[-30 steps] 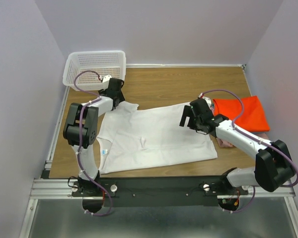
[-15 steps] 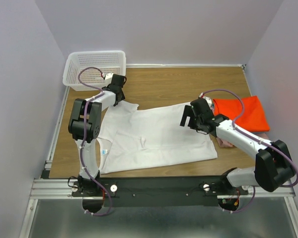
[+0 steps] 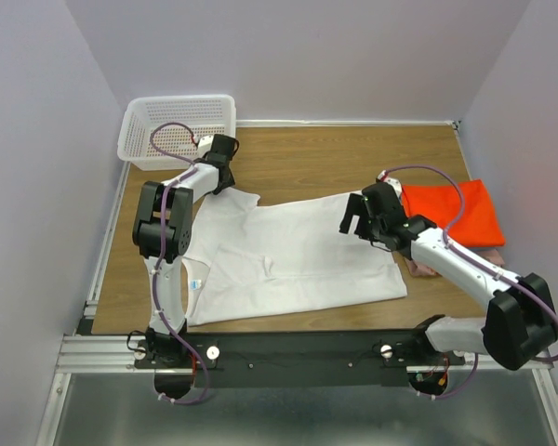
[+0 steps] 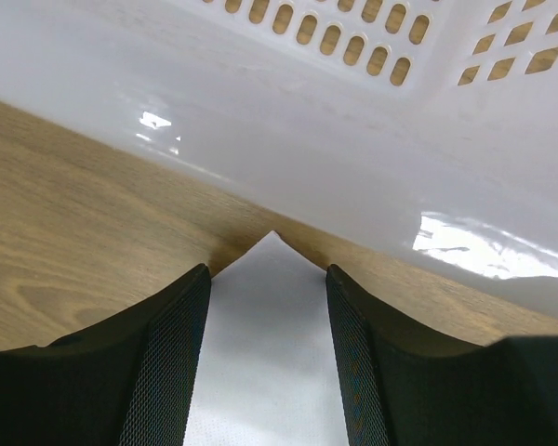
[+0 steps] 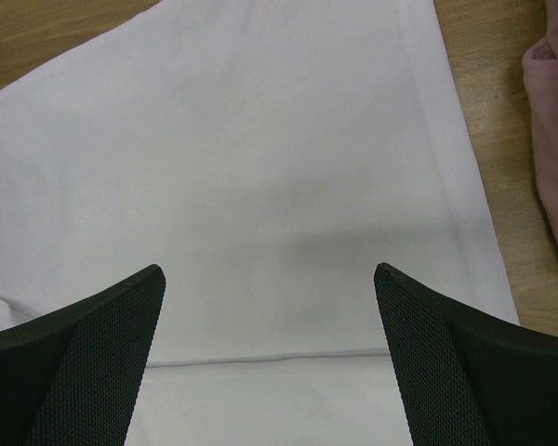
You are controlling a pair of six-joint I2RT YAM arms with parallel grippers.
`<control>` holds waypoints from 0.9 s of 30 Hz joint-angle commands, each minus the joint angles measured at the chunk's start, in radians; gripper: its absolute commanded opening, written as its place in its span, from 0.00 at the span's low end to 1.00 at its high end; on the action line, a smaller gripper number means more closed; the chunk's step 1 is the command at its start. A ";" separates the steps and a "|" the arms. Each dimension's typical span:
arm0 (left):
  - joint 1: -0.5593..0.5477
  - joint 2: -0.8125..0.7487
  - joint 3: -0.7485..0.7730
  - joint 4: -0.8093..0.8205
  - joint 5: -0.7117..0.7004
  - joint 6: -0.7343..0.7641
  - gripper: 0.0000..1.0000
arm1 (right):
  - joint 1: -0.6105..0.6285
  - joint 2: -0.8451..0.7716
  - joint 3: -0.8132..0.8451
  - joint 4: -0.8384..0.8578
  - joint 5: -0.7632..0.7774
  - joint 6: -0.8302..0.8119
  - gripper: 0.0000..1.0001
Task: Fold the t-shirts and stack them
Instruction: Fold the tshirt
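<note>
White tee (image 3: pixel 288 260) lies flat on the desk (image 3: pixel 335 158). The left pincer (image 4: pixel 265 279) has slid out to its sleeve tip and narrowed, jaws half-open astride it, seemingly not gripping yet, so a sleeve fold looks next, though the basket (image 4: pixel 353 139) wall crowds it. Right pincer (image 5: pixel 270 279) hangs wide open and empty over the tee, near the orange tee (image 3: pixel 456 209) and pink tee (image 5: pixel 553 139).

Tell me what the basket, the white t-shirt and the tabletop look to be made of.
Basket: glossy white plastic, judging by highlights and moulded slots. White t-shirt: soft matte cloth, with seams and slight wrinkles. Tabletop: wood or wood-look laminate; grain shows.
</note>
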State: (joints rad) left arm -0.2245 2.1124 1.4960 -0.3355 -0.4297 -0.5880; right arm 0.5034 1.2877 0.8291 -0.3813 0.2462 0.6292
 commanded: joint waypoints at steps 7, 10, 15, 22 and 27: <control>0.001 0.044 0.040 -0.112 0.023 -0.015 0.37 | -0.012 -0.060 -0.001 0.019 0.047 -0.019 1.00; 0.001 0.041 0.033 -0.117 0.028 -0.009 0.22 | -0.012 -0.076 -0.002 0.019 0.044 -0.019 1.00; 0.001 0.046 0.040 -0.119 0.032 0.005 0.00 | -0.011 -0.097 -0.004 0.019 0.044 -0.017 1.00; -0.019 0.015 0.015 -0.074 -0.004 0.054 0.00 | -0.040 -0.001 0.085 0.019 0.088 -0.020 1.00; -0.022 -0.054 -0.013 -0.034 -0.012 0.071 0.00 | -0.140 0.212 0.237 0.021 0.108 -0.034 1.00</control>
State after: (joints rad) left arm -0.2379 2.1174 1.5127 -0.3748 -0.4198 -0.5438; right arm 0.4294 1.3800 0.9615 -0.3813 0.2867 0.6159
